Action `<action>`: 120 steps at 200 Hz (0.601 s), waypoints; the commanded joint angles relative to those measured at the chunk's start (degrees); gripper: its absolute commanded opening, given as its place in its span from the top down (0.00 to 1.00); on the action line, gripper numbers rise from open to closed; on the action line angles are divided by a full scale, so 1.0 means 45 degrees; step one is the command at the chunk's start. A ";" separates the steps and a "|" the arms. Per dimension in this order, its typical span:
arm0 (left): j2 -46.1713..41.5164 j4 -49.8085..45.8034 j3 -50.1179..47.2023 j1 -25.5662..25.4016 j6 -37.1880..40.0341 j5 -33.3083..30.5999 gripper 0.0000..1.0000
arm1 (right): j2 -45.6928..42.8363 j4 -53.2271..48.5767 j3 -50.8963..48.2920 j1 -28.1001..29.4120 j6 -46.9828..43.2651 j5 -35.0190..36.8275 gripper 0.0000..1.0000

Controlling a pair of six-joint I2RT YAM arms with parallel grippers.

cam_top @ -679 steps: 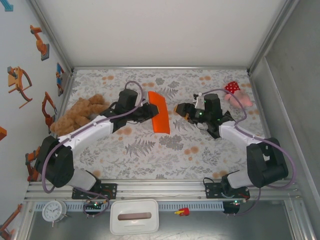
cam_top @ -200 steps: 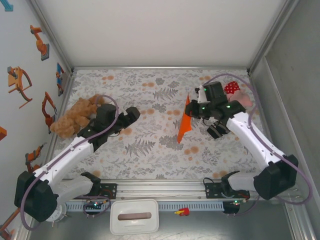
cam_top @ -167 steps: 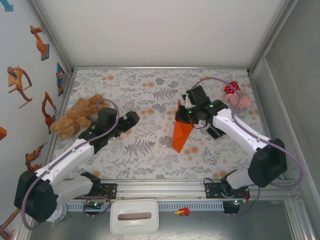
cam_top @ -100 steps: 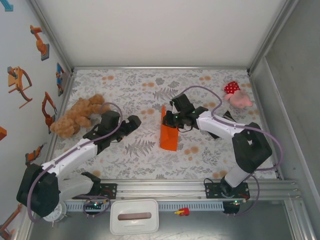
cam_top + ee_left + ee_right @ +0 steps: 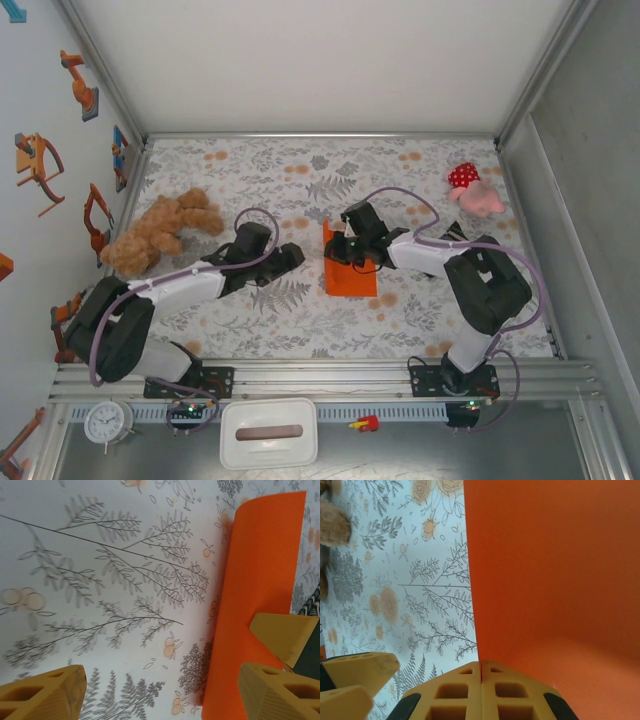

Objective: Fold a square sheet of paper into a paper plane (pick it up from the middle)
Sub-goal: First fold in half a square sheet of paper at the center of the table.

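Now lowers the paper (image 5: 352, 275), clamped in the right hand (image 5: 341, 245), onto the desk (image 5: 300, 320) beside the nearing, parted left hand (image 5: 292, 255), likely for the next fold.

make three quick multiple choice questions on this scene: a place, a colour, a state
1. Where does the teddy bear lie on the table?
A. left side, near the wall
B. far right corner
C. on the paper
2. What colour is the sheet of paper?
A. white
B. blue
C. orange
3. How does the right gripper stand?
A. wide open
B. shut on the sheet of paper
C. shut on the teddy bear

1 A: the top view has it by the wall on the left. 2 C: bright orange in every view. 3 B: its wrist view shows it clamped on the sheet's edge.
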 commanded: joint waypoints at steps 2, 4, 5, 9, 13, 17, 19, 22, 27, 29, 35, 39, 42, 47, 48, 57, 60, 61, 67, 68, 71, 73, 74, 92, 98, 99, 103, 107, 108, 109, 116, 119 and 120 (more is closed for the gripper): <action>0.0438 0.0699 0.0579 -0.0101 -0.0167 0.0006 0.22 | -0.0283 0.0535 0.0004 -0.0115 -0.0085 -0.0591 1.00; 0.0451 0.0756 0.0559 -0.0101 -0.0208 -0.0013 0.22 | -0.0313 0.0567 0.0020 -0.0117 -0.0070 -0.0657 1.00; 0.0463 0.0778 0.0550 -0.0101 -0.0221 -0.0029 0.22 | -0.0334 0.0575 0.0026 -0.0123 -0.0077 -0.0691 1.00; 0.0471 0.0845 0.0541 -0.0090 -0.0296 -0.0105 0.22 | -0.0390 0.0639 0.0031 -0.0130 -0.0057 -0.0810 1.00; 0.0477 0.0926 0.0523 -0.0098 -0.0351 -0.0197 0.22 | -0.0445 0.0709 0.0036 -0.0130 -0.0028 -0.0903 1.00; 0.0466 0.0956 0.0502 -0.0101 -0.0380 -0.0261 0.22 | -0.0512 0.0751 0.0040 -0.0130 0.0005 -0.0987 1.00; 0.0473 0.0976 0.0506 -0.0096 -0.0403 -0.0300 0.22 | -0.0541 0.0782 0.0038 -0.0130 0.0016 -0.1030 1.00; 0.0460 0.1001 0.0497 -0.0084 -0.0434 -0.0348 0.22 | -0.0611 0.0857 0.0022 -0.0148 0.0069 -0.1125 1.00; 0.0425 0.1033 0.0479 -0.0101 -0.0467 -0.0408 0.22 | -0.0686 0.1005 -0.0015 -0.0188 0.0150 -0.1238 1.00; 0.0409 0.1059 0.0481 -0.0101 -0.0478 -0.0429 0.22 | -0.0726 0.1075 -0.0034 -0.0213 0.0174 -0.1312 1.00; 0.0363 0.1166 0.0426 -0.0101 -0.0537 -0.0462 0.22 | -0.0798 0.1383 -0.0178 -0.0288 0.0332 -0.1512 1.00; 0.0330 0.1207 0.0399 -0.0084 -0.0583 -0.0457 0.21 | -0.0860 0.1678 -0.0288 -0.0349 0.0478 -0.1675 1.00; 0.0303 0.1254 0.0373 -0.0099 -0.0603 -0.0470 0.21 | -0.0884 0.1961 -0.0404 -0.0394 0.0637 -0.1823 1.00; 0.0247 0.1326 0.0326 -0.0088 -0.0644 -0.0490 0.20 | -0.0912 0.2482 -0.0637 -0.0518 0.0897 -0.2079 1.00; 0.0224 0.1347 0.0316 -0.0085 -0.0654 -0.0492 0.20 | -0.0917 0.2587 -0.0684 -0.0529 0.0953 -0.2134 1.00; 0.0136 0.1506 0.0215 -0.0086 -0.0723 -0.0475 0.18 | -0.0946 0.3684 -0.1143 -0.0758 0.1501 -0.2637 1.00; 0.0098 0.1565 0.0182 -0.0097 -0.0743 -0.0475 0.18 | -0.0966 0.4086 -0.1300 -0.0829 0.1695 -0.2800 1.00; 0.0091 0.1574 0.0175 -0.0099 -0.0743 -0.0475 0.17 | -0.0963 0.4210 -0.1357 -0.0850 0.1772 -0.2847 1.00; 0.0033 0.1645 0.0124 -0.0092 -0.0781 -0.0461 0.16 | -0.0943 0.4930 -0.1656 -0.0959 0.2127 -0.3108 1.00; 0.0029 0.1643 0.0117 -0.0097 -0.0781 -0.0458 0.16 | -0.0942 0.5032 -0.1701 -0.0974 0.2183 -0.3147 1.00; 0.0001 0.1675 0.0113 -0.0101 -0.0796 -0.0461 0.15 | -0.0926 0.5329 -0.1804 -0.1046 0.2325 -0.3250 1.00; 0.0005 0.1703 0.0096 -0.0092 -0.0810 -0.0447 0.15 | -0.0908 0.5510 -0.1897 -0.1101 0.2402 -0.3300 1.00; -0.0004 0.1701 0.0094 -0.0096 -0.0815 -0.0442 0.15 | -0.0905 0.5596 -0.1939 -0.1114 0.2458 -0.3331 1.00; 0.0040 0.1957 0.0069 -0.0112 -0.0879 -0.0296 0.12 | -0.0708 0.6975 -0.2593 -0.1415 0.3031 -0.3785 1.00; 0.0127 0.2054 0.0081 -0.0106 -0.0916 -0.0230 0.11 | -0.0616 0.7477 -0.2835 -0.1509 0.3209 -0.3915 1.00; 0.0135 0.2072 0.0076 -0.0114 -0.0917 -0.0216 0.11 | -0.0593 0.7556 -0.2866 -0.1533 0.3232 -0.3931 1.00; 0.0195 0.2135 0.0098 -0.0135 -0.0956 -0.0166 0.11 | -0.0513 0.7835 -0.3020 -0.1598 0.3344 -0.3997 1.00; 0.0268 0.2174 0.0109 -0.0140 -0.0962 -0.0110 0.11 | -0.0452 0.8064 -0.3151 -0.1667 0.3429 -0.4061 1.00; 0.0274 0.2191 0.0110 -0.0140 -0.0970 -0.0088 0.11 | -0.0452 0.8064 -0.3151 -0.1667 0.3429 -0.4061 1.00; 0.0306 0.2199 0.0120 -0.0140 -0.0983 -0.0067 0.11 | -0.0433 0.8133 -0.3181 -0.1680 0.3440 -0.4083 1.00; 0.0463 0.2207 0.0182 -0.0177 -0.0979 0.0056 0.11 | -0.0299 0.8506 -0.3404 -0.1791 0.3531 -0.4156 1.00; 0.0529 0.2219 0.0212 -0.0191 -0.0975 0.0111 0.11 | -0.0253 0.8608 -0.3491 -0.1815 0.3558 -0.4159 1.00; 0.0541 0.2223 0.0229 -0.0185 -0.0966 0.0121 0.11 | -0.0255 0.8619 -0.3527 -0.1822 0.3553 -0.4161 1.00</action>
